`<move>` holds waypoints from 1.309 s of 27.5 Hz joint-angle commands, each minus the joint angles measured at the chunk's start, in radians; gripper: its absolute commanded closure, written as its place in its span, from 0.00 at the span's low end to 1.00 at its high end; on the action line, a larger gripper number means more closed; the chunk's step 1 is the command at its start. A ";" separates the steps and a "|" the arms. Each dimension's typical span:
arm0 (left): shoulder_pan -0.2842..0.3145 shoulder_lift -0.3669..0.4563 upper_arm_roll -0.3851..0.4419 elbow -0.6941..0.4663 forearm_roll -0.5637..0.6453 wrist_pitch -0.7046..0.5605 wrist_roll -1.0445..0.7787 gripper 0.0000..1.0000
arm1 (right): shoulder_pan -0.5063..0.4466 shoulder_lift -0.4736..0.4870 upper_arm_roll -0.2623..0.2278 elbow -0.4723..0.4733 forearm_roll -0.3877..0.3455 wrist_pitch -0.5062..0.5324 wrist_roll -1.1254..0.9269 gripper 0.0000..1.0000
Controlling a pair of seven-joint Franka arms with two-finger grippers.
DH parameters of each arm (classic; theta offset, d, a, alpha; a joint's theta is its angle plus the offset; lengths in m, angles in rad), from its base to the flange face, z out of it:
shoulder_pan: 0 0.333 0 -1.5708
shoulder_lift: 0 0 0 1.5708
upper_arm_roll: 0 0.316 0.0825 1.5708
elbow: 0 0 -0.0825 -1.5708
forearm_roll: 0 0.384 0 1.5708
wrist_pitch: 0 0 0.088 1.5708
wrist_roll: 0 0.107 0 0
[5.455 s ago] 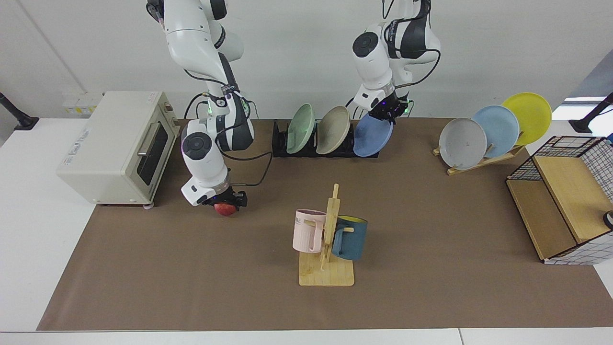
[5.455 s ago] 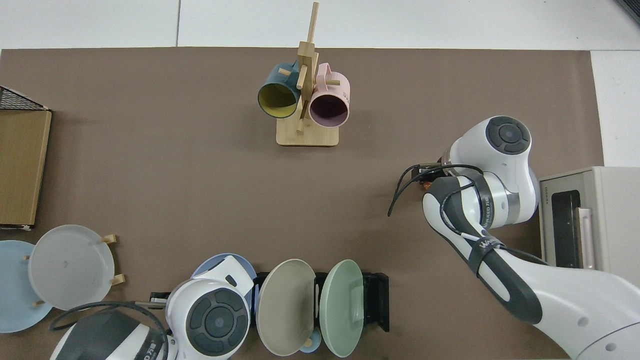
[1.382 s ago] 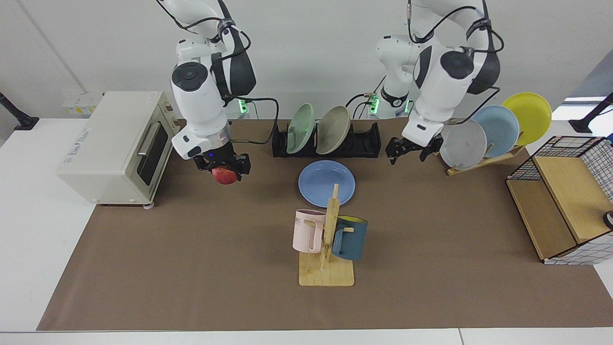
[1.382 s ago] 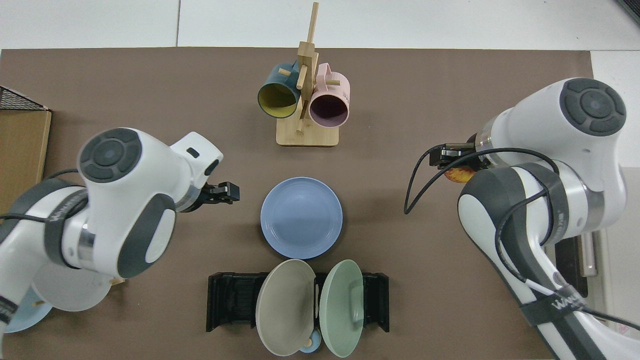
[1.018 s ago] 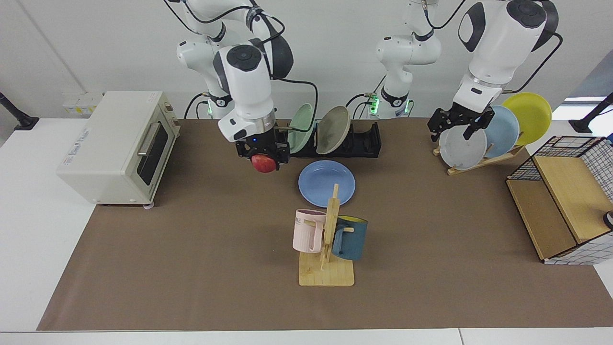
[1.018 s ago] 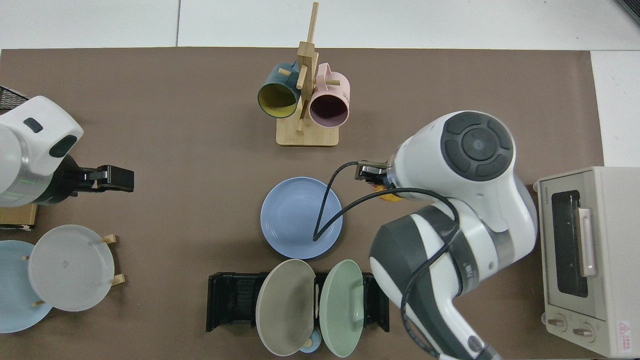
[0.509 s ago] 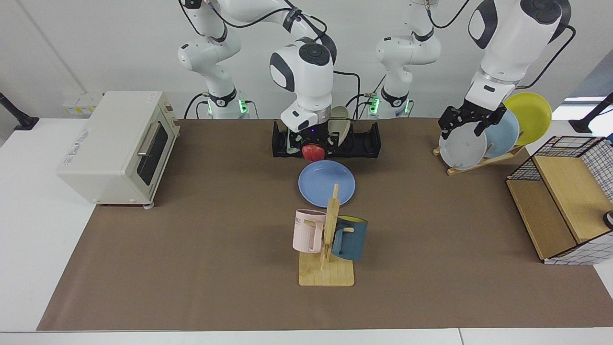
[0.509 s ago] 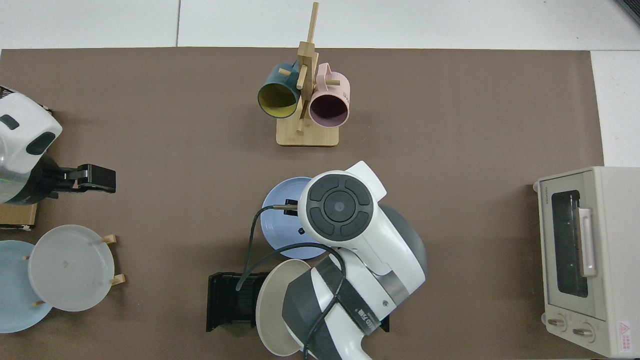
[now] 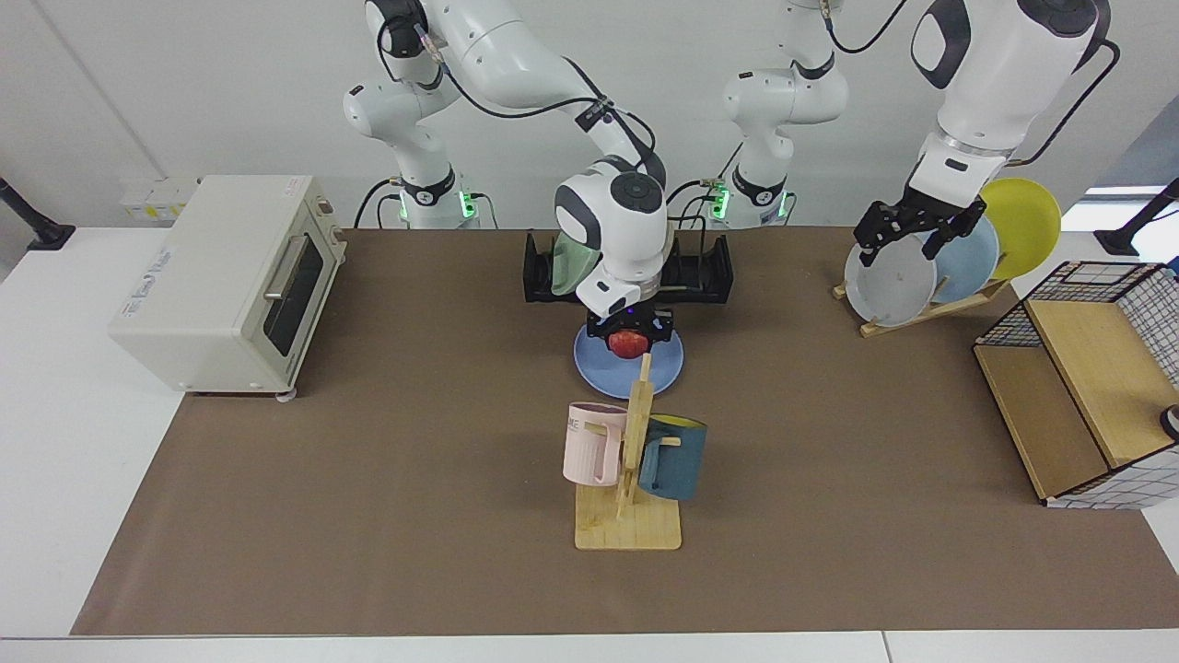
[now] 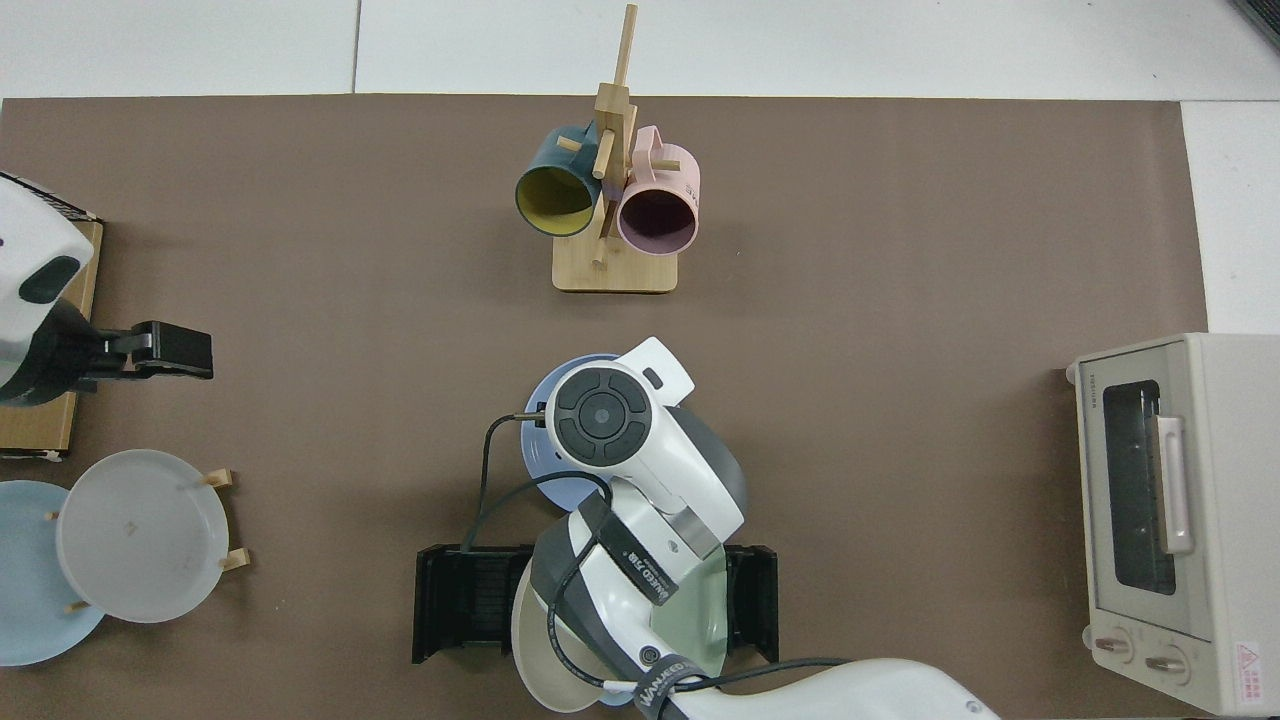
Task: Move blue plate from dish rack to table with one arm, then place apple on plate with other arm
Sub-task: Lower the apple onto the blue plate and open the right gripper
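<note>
The blue plate (image 9: pixel 594 361) lies flat on the brown mat of the table (image 9: pixel 368 506), just in front of the black dish rack (image 9: pixel 705 274). My right gripper (image 9: pixel 628 343) is low over the plate's middle, shut on the red apple (image 9: pixel 627 343). I cannot tell whether the apple touches the plate. From above, the right arm covers the apple and most of the blue plate (image 10: pixel 538 456), and part of the dish rack (image 10: pixel 460 600). My left gripper (image 9: pixel 907 235) hangs open and empty, raised by the wooden plate stand. It also appears as the left gripper (image 10: pixel 185 350) at the top view's left edge.
A mug tree (image 9: pixel 631 460) with two mugs stands right in front of the plate. A green plate (image 9: pixel 564 265) sits in the rack. A wooden stand (image 9: pixel 889 276) holds grey, pale blue and yellow plates. A toaster oven (image 9: pixel 230 276) is at one end, a wire-and-wood shelf (image 9: pixel 1087 387) at the other.
My right arm carried the apple from beside the toaster oven across to over the blue plate. The left gripper opened and moved well up and away.
</note>
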 commanded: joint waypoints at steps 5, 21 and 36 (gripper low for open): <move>0.011 -0.010 -0.008 0.025 0.014 -0.028 0.008 0.00 | -0.006 0.024 0.002 0.015 0.005 0.027 -0.023 0.76; 0.011 -0.025 -0.008 0.024 0.013 -0.029 0.008 0.00 | -0.052 -0.074 -0.016 0.026 0.008 -0.079 -0.077 0.00; 0.011 -0.027 -0.007 0.024 0.013 -0.029 0.008 0.00 | -0.434 -0.207 -0.018 0.023 0.071 -0.208 -0.507 0.00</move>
